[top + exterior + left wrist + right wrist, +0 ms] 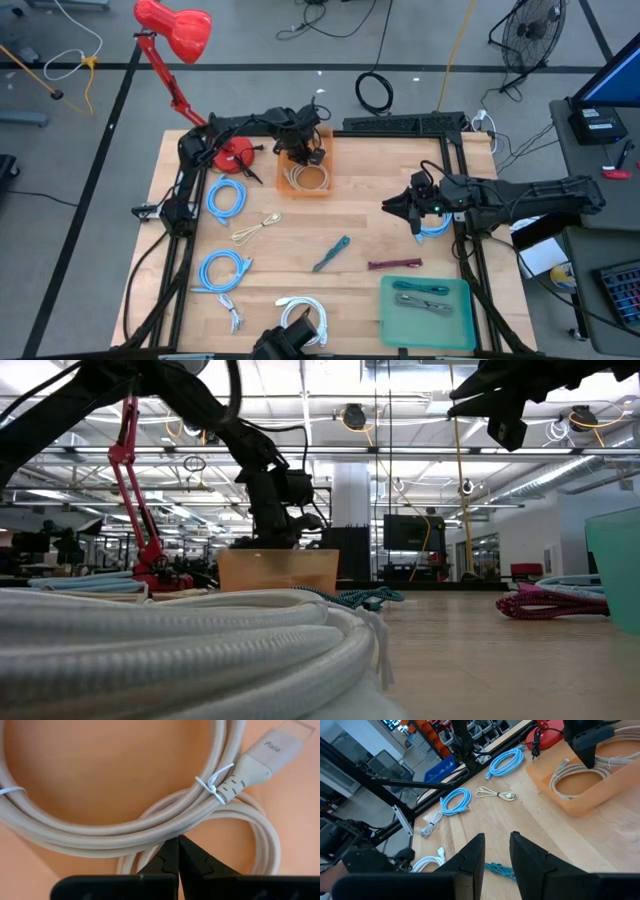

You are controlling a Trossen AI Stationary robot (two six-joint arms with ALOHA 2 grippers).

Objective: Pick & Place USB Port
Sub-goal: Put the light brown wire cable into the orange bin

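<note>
Two beige USB cables lie coiled in the orange bin, tied with thin white twist ties. They look light, limp and springy; a stiff moulded plug or the bundled strands by the tie seem the surest hold. Directly over the bin, the left gripper hangs with jaws together, holding nothing. Well right of the bin, the right gripper hovers, jaws slightly apart and empty. Around the bin, the wooden surface carries more coiled cables; workshop floor lies beyond.
</note>
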